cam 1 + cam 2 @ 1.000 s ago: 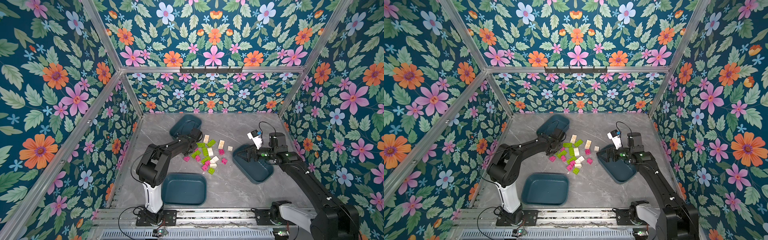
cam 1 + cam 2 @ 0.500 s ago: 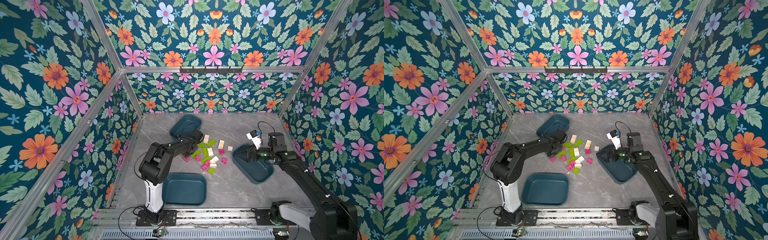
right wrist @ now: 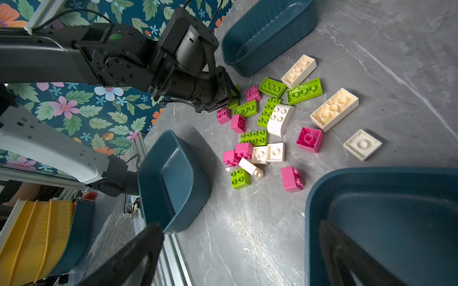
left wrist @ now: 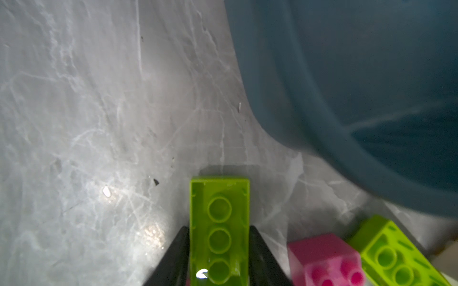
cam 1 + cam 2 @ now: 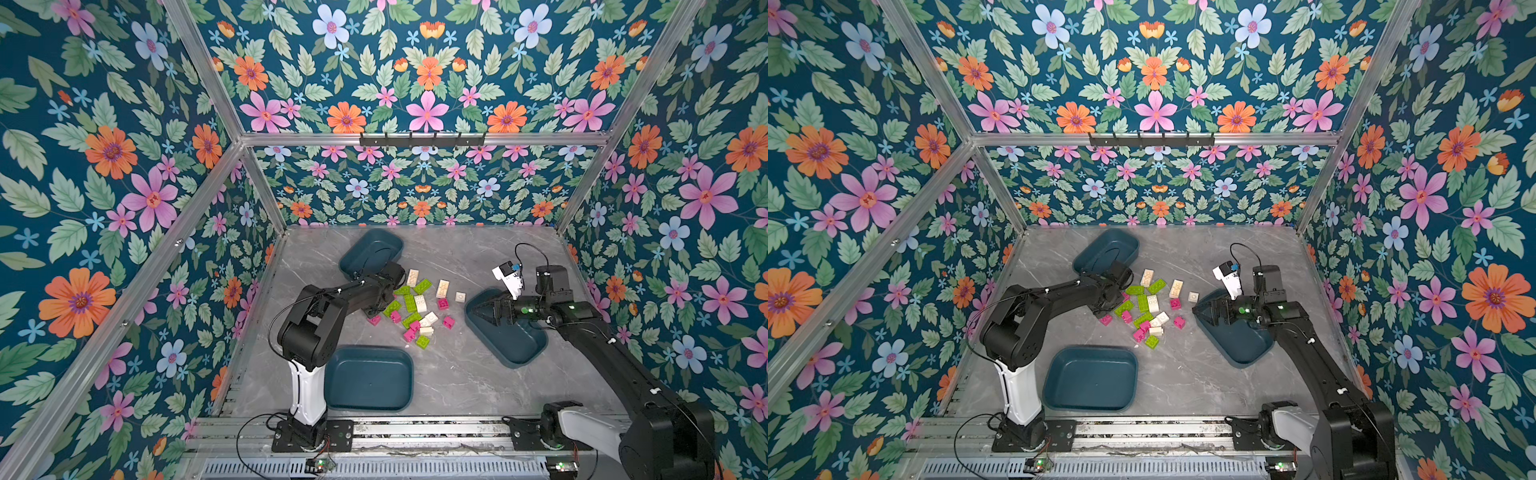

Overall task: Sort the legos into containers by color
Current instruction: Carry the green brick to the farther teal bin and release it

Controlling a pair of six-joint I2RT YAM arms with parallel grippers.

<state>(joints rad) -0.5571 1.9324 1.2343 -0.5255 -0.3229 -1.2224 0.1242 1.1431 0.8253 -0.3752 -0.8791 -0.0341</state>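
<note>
Left gripper [image 4: 219, 229] jaws clamp long lime lego [image 4: 219, 198], underside up, near far bin [image 4: 371, 86]; right gripper [image 5: 485, 312] jaws spread wide above right bin [image 5: 519, 351] edge.

The left arm [image 5: 345, 293] reaches forward and low with the left gripper [image 4: 219, 227] clamped on a green brick [image 4: 219, 198], while the right gripper [image 3: 240, 225] hovers wide open.

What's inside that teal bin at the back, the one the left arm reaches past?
The back bin shows only bare teal floor, with nothing in it. The left arm covers its near corner, so that part cannot be checked.
</note>
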